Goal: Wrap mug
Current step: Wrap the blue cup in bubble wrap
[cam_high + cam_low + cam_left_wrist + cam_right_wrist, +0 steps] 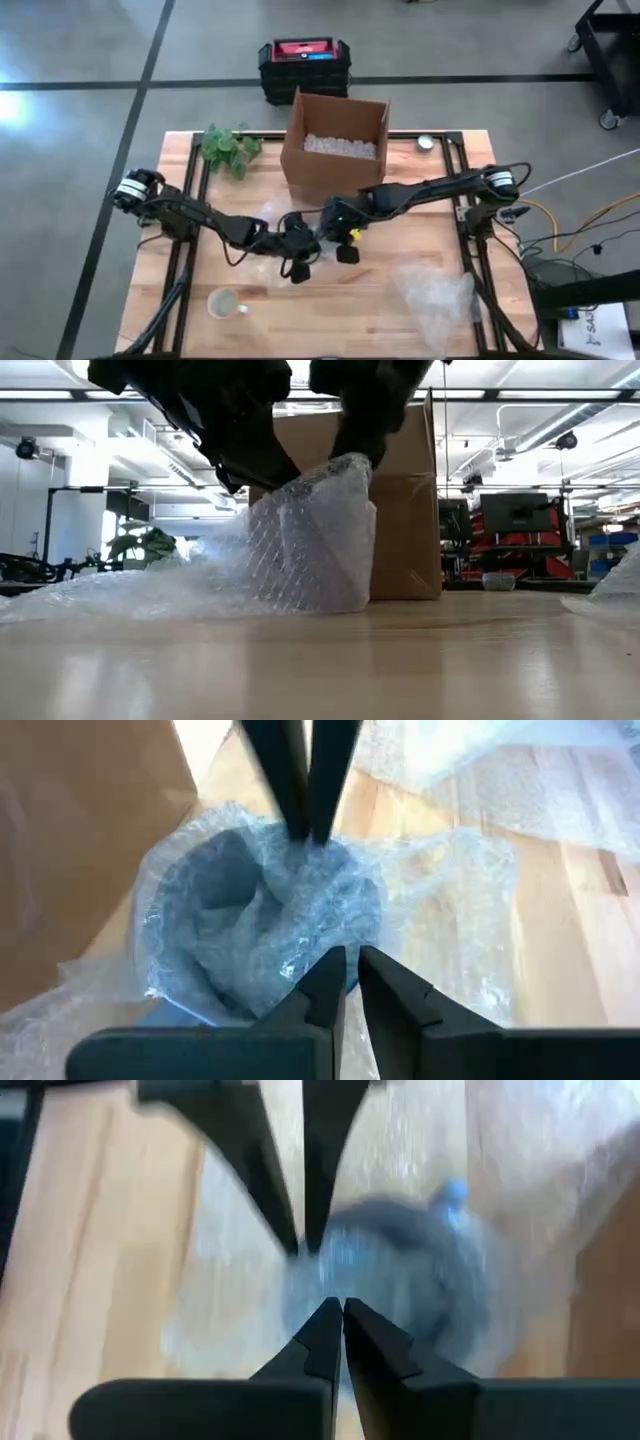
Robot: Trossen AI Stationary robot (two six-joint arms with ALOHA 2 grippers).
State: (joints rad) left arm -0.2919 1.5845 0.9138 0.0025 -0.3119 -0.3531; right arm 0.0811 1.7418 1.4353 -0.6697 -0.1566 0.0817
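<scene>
Mug [235,910] just in front of the box [335,145] — mostly wrapped | I see left end effector [345,960] and right end effector [332,1308] pinching bubble wrap [300,550] shut on top | left — tuck and secure.

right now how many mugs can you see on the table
2. One blue mug sits mid-table in front of the cardboard box, bundled in bubble wrap between both grippers. One light mug stands bare near the front left. Others may be hidden.
</scene>
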